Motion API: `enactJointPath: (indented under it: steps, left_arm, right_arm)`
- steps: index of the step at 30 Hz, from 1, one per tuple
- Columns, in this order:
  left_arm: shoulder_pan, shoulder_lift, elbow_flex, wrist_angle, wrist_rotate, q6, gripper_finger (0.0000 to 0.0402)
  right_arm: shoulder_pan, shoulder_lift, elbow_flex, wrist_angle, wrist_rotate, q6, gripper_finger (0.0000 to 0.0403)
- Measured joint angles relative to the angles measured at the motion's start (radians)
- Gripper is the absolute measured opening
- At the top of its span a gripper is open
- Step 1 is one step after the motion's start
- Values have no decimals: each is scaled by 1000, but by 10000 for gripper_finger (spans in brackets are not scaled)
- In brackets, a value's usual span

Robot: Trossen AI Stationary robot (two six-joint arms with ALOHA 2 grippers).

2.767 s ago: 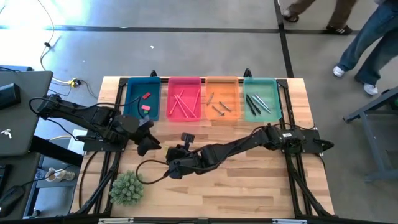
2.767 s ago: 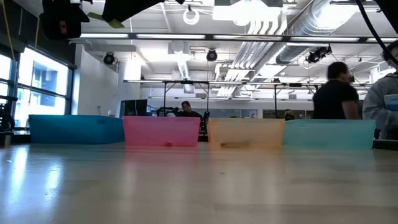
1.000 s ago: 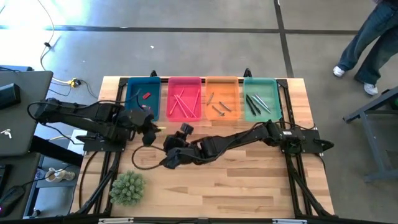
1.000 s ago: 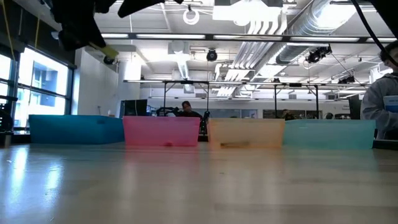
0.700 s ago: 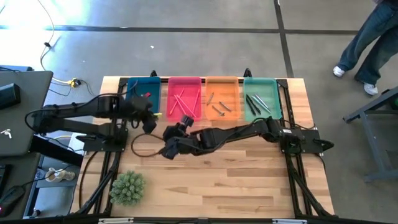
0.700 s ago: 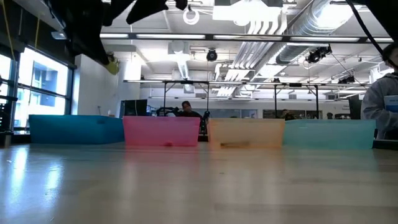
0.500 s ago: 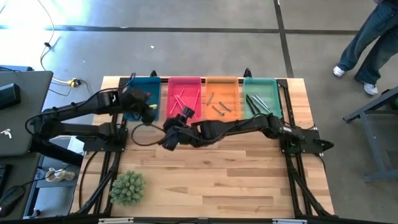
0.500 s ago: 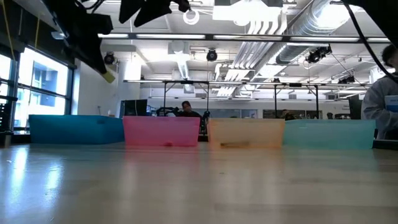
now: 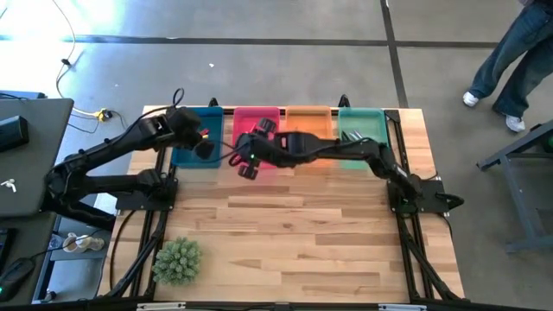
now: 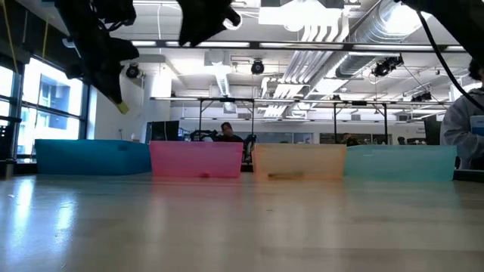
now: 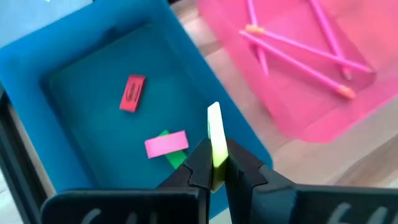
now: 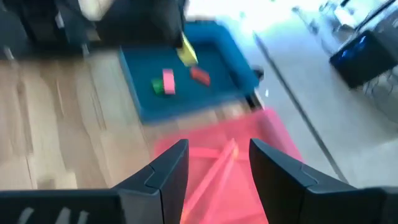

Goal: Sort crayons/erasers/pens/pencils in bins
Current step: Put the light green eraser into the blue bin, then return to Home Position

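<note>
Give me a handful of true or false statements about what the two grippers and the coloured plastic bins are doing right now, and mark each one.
1. The left gripper is shut on a flat yellow eraser. True.
2. The translucent blue bin holds no erasers. False: a red eraser, a pink eraser and a green eraser lie in it.
3. The right gripper holds a pink stick. False: its jaws are open and empty, above the translucent pink bin.
4. The long thin pink sticks lie in the pink bin. True.
5. The left gripper hangs above the blue bin. True.
</note>
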Motion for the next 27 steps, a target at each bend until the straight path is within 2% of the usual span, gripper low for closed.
enactJointPath:
  steps: [5, 9, 17, 23, 27]
  left_arm:
    - [27, 52, -1, -27, 0, -17, 12]
    - [42, 96, -1, -29, 11, -23, 29]
    - [47, 152, -2, -29, 23, -62, 102]
    - [47, 152, -2, -29, 38, -91, 153]
    - [55, 152, -1, -29, 121, -75, 166]
  right_arm:
    - [-56, -27, 0, -108, -28, 2, 160]
    - [-85, -51, 0, -156, -28, -22, 160]
    - [-117, -104, 0, -203, -28, -87, 160]
    - [-135, -132, 0, -281, -45, -75, 160]
    - [-141, -137, 0, -323, -76, -71, 160]
